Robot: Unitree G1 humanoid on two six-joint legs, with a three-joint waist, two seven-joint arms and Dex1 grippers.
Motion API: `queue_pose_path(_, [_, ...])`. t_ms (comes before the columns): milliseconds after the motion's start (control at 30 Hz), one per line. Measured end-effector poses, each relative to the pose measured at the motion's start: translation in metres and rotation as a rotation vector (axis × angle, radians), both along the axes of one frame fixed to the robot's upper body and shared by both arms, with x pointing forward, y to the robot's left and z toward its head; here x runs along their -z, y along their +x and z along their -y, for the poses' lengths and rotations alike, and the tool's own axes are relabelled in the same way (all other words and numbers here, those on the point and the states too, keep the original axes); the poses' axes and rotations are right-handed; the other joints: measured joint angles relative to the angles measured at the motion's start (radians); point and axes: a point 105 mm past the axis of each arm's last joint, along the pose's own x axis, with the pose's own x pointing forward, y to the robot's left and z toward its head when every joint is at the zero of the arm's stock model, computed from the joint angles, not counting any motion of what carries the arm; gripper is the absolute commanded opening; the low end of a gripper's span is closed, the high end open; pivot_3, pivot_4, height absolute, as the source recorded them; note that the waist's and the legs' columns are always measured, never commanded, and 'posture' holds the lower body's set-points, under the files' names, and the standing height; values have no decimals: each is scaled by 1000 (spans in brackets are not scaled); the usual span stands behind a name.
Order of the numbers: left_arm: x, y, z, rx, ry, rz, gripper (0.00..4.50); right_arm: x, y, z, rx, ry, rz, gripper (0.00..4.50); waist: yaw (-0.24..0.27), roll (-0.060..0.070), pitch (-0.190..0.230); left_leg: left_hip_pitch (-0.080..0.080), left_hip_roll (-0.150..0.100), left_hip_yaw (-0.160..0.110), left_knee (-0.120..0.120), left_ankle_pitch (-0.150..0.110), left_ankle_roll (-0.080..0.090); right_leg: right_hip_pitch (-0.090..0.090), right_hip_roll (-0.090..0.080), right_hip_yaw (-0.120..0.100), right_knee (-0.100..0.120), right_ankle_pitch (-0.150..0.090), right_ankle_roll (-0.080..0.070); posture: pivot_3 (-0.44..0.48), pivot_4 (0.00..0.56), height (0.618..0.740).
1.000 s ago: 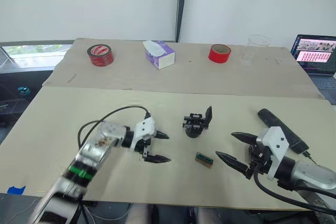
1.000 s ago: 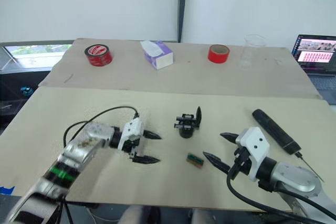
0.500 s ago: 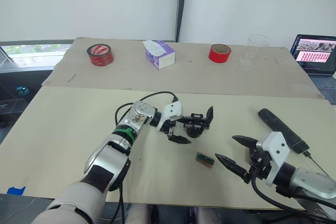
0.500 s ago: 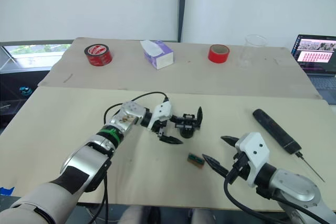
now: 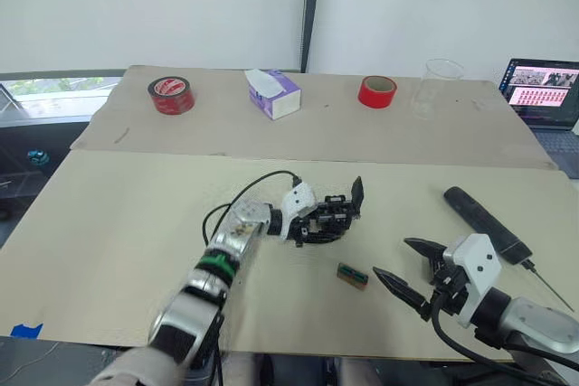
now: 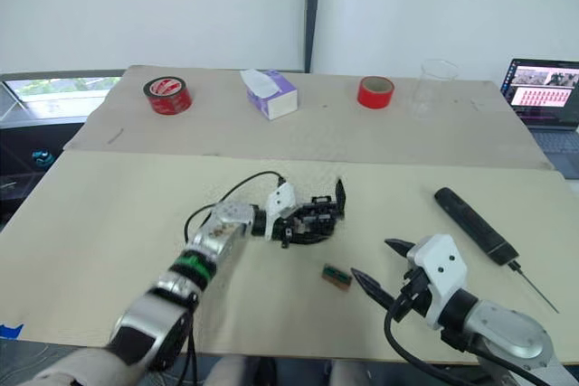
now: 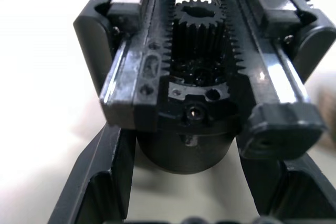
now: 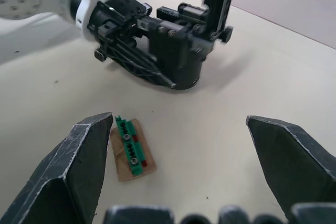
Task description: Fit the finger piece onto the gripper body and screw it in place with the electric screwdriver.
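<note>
left gripper (image 5: 312,228) straddles the gripper body (image 5: 333,215) mid-table, fingers (image 7: 100,182) either side, seemingly gripping it. right gripper (image 5: 409,267) hangs spread near the green block (image 5: 352,275); screwdriver (image 5: 486,221) lies beyond.

Two red tape rolls (image 5: 171,95) (image 5: 377,91), a tissue box (image 5: 273,93), a clear cup (image 5: 437,88), a laptop (image 5: 545,88), a green-and-brown block (image 5: 353,275).

The gripper body (image 5: 333,217) — a chunky black block with toothed racks, a central gear and one pointed finger standing upright — sits between the left gripper's (image 5: 312,226) fingers (image 7: 100,182). The electric screwdriver (image 5: 484,223) — long, black — lies flat just beyond the right gripper (image 5: 412,268).
</note>
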Motion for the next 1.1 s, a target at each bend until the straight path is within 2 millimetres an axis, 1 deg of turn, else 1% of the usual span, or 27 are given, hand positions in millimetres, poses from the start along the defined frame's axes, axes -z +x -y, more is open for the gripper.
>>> queue_pose_path(133, [-3, -10, 9, -284, -8, -52, 2273, -1, -4, -2, -5, -9, 6, 4500, 2, 0, 0, 0, 0, 0, 0, 0, 0, 1, 0, 0, 0, -1, 3, 0, 150, 740])
queue_pose_path(233, [-5, -4, 9, -417, 11, -60, 2273, -1, -5, -2, -6, -11, 9, 4500, 3, 0, 0, 2, 0, -1, 0, 1, -1, 1, 1, 0, 0, -3, 6, 0, 150, 740])
queue_pose_path(300, [-6, 0, 9, -457, 34, -42, 2273, -2, -5, -2, -6, -12, 11, 4500, 3, 0, 0, 2, 0, -1, -1, 1, -1, 1, 1, 0, 0, -3, 5, 0, 150, 740])
queue_pose_path(367, [-5, -1, 10, -442, 60, -13, 2273, -3, -4, -2, -6, -14, 15, 4500, 2, 1, -1, 3, 0, -1, -2, 1, -1, 1, 1, 0, 0, -1, 2, 0, 150, 740])
queue_pose_path(433, [-4, -3, 12, -431, 62, -7, 3339, -5, -2, -2, -10, -16, 27, 4500, 2, 2, -1, 2, 0, -1, -2, 1, -1, 1, 1, 0, 0, 0, 0, 0, 150, 740])
queue_pose_path(467, [-3, -3, 10, -432, 64, -11, 3718, -6, -1, -2, -11, -17, 30, 4500, 4, 2, -1, 2, 0, -1, -2, 1, -1, 1, 1, 0, 0, 0, 0, 0, 150, 740])
queue_pose_path(500, [-2, -3, 8, -432, 68, -12, 4200, -6, -1, -2, -12, -17, 30, 4500, 6, 2, -1, 2, 0, -1, -2, 1, -1, 1, 1, 0, 0, 0, 0, 0, 150, 740])
queue_pose_path(533, [-2, -3, 6, -429, 69, -15, 4451, -6, -1, -2, -11, -17, 29, 4500, 8, 2, -1, 2, 0, -1, -1, 1, -1, 1, 1, 0, 0, 0, 0, 0, 150, 740])
queue_pose_path(567, [-1, -3, 2, -423, 71, -25, 4451, -6, -2, -2, -11, -17, 29, 4500, 8, 2, -1, 2, 0, -1, -1, 1, -1, 1, 1, 0, 0, 0, 0, 0, 150, 740])
queue_pose_path(633, [-1, -4, -9, -388, 75, -59, 4451, -5, -2, -2, -10, -17, 25, 4500, 6, 2, -1, 3, 0, -1, -2, 1, -2, 1, 1, 0, 0, 0, 0, 0, 150, 740])
queue_pose_path(700, [-3, -6, -23, -317, 90, -79, 4451, -3, -3, -2, -7, -17, 17, 4500, 0, 4, -2, 4, 1, -1, -2, 1, -2, 1, 1, 0, 1, -1, -1, 0, 150, 740])
queue_pose_path(833, [-7, -4, -37, -122, 141, -82, 4451, -1, -5, 0, 2, -19, 5, 4500, 0, 4, -2, 3, 0, 0, -2, 2, -3, 1, 2, -1, 1, -1, -1, 0, 150, 740])
queue_pose_path(967, [-9, 12, -40, 117, 213, -27, 4451, -1, -4, 1, 6, -23, 10, 4500, 12, 4, -2, 2, -1, 0, -1, 1, -2, 1, 1, -2, -1, -3, -3, 0, 150, 740])
queue_pose_path(1100, [-9, 19, -34, 249, 219, 39, 4451, -2, -4, 1, 6, -21, 15, 4500, 12, 3, -2, 0, -2, 1, -1, 0, -1, 0, 1, -2, -1, -1, -2, 0, 150, 740])
